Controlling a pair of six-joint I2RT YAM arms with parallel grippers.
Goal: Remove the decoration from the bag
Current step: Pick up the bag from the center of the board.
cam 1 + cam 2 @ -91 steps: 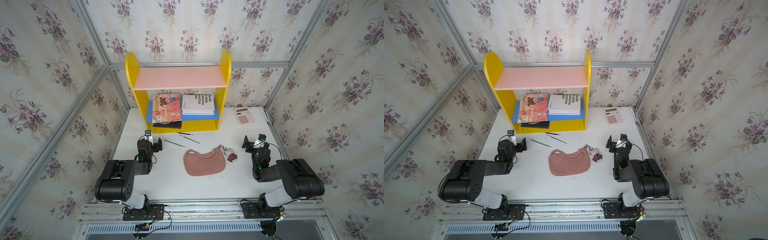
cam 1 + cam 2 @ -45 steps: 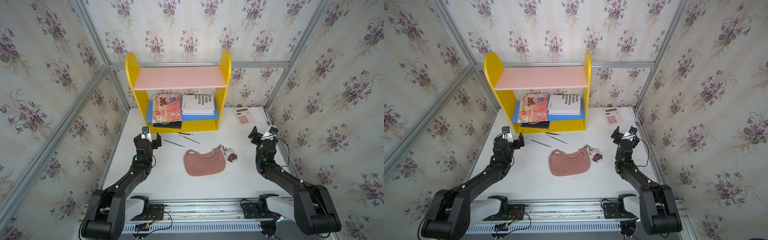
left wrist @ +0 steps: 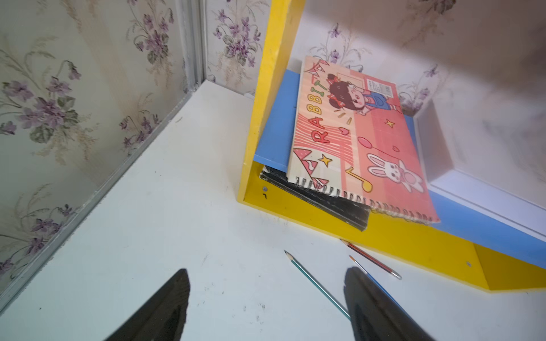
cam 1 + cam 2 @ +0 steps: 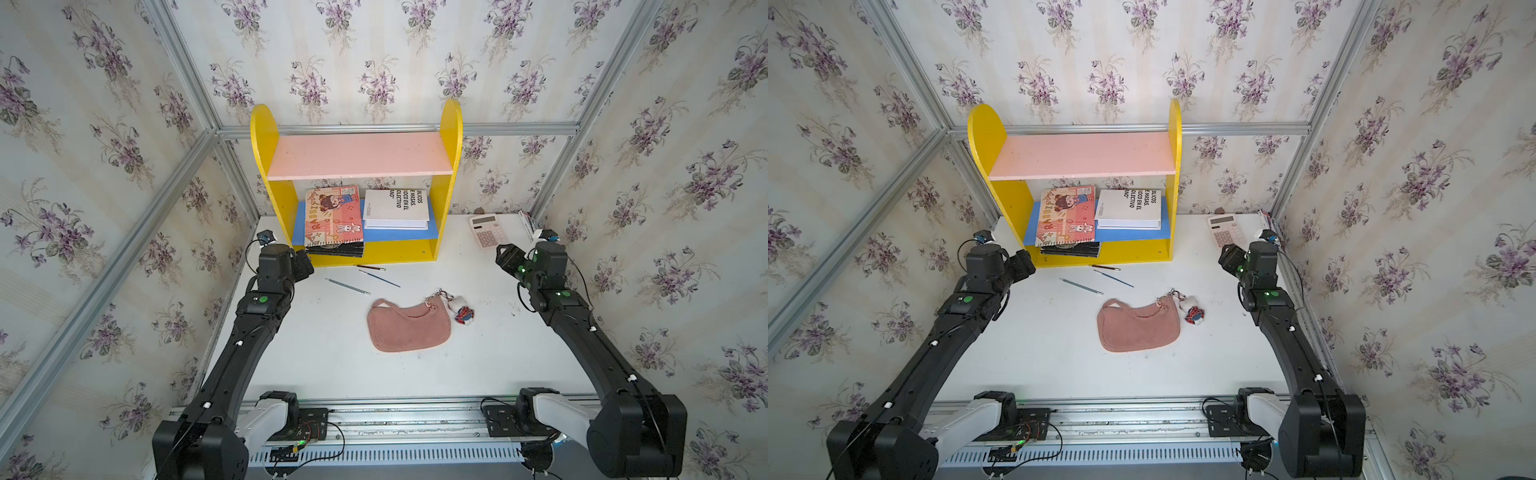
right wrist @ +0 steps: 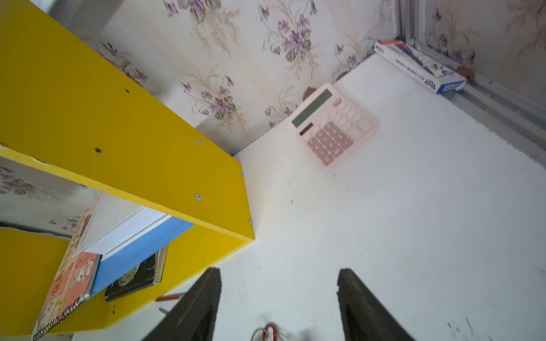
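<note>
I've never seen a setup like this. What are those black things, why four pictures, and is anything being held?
They are two robot arms, each ending in a two-fingered gripper. Two pictures look down from overhead, side by side; the other two come from a camera on each wrist, showing the left gripper and right gripper from behind. On the white table lie a pink bag with a small plush decoration clipped to it, some pencils, a pink calculator and a yellow shelf with books. Both grippers are open and hold nothing.

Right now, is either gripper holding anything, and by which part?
Nothing. The left gripper and right gripper are both open and empty; the bag and decoration lie apart from them.
</note>
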